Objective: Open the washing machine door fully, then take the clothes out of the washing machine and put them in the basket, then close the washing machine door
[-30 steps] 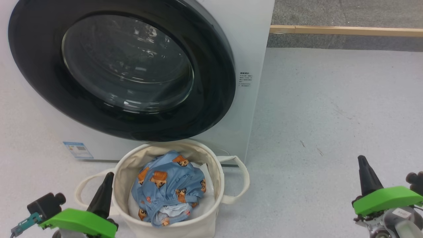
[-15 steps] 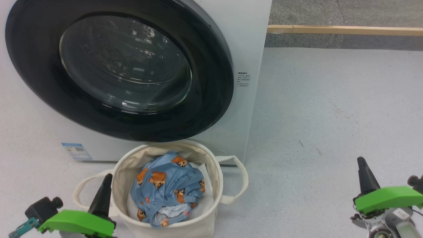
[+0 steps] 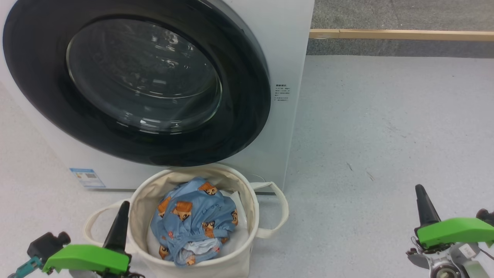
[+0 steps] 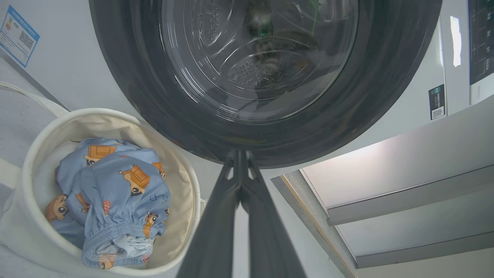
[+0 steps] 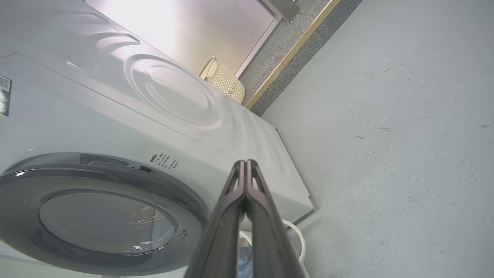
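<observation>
Where the head view begins at lower left, the left gripper (image 3: 123, 206) hangs empty, fingers pressed together, just beside the basket (image 3: 255, 200). The clothes (image 3: 193, 216) lie bunched inside it. Above, the washing machine door (image 3: 247, 96) sits flush on the washing machine (image 3: 287, 46). Far right: the right gripper (image 3: 419, 192), fingers pressed together, empty, over grey floor (image 3: 386, 116).
</observation>
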### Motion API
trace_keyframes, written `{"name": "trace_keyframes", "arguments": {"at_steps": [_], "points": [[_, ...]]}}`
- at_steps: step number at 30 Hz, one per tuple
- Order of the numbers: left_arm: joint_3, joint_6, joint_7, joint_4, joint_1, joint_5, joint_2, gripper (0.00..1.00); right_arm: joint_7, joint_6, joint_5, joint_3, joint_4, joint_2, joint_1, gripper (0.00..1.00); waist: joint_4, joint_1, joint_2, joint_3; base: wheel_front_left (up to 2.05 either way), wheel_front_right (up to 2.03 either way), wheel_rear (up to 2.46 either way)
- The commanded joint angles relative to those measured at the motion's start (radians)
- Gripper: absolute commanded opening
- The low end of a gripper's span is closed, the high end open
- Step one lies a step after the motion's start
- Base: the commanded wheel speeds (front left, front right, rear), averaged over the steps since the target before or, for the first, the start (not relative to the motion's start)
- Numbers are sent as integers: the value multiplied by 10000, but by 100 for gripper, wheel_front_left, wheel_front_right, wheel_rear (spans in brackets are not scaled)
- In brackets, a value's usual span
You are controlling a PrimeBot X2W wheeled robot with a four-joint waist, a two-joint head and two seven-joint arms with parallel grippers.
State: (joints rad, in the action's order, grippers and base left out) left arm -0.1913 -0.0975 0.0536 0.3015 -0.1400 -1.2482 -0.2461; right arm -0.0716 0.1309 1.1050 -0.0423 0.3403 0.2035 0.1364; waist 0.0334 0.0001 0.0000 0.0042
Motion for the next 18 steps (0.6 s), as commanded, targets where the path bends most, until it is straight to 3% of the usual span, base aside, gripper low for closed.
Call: {"name": "trace_keyframes", "arguments": {"at_steps": [1, 18], "points": [[438, -85, -56, -355, -226, -209, -52, 0, 116, 4, 269, 87, -392, 33, 152, 0, -11, 0, 0, 0, 0, 0, 0], [1128, -155, -473, -415, -67, -1210, 481, 0, 608, 2, 1615, 507, -551, -410, 29, 0, -102, 0, 0, -3, 0, 0, 0]]}}
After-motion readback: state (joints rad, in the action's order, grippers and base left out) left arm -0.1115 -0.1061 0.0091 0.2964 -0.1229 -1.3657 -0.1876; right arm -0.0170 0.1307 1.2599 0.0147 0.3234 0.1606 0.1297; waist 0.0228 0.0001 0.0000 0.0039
